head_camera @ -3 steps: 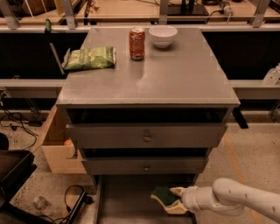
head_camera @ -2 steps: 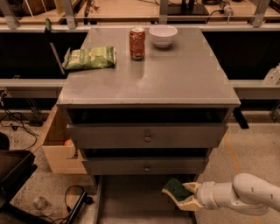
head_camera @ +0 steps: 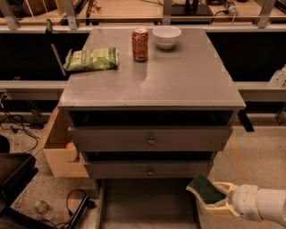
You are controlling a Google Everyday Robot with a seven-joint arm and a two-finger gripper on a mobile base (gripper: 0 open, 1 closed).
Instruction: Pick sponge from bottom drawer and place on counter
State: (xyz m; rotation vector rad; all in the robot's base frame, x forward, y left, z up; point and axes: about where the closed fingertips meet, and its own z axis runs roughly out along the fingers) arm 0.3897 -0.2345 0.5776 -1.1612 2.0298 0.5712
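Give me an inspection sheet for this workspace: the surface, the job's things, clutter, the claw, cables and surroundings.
Surface: counter, grey, carrying three items toward its back.
Job's things: sponge, green face up, held in the claw near the right edge of the open bottom drawer; not yet on the counter.
Clutter: snack bag, soda can and white bowl, all on the counter.
Claw: claw low at the right, shut on the sponge.
Cables: dark cables on the floor at the left.
Surroundings: two knobbed drawer fronts closed above the open drawer; wooden box at the left; workbench behind.
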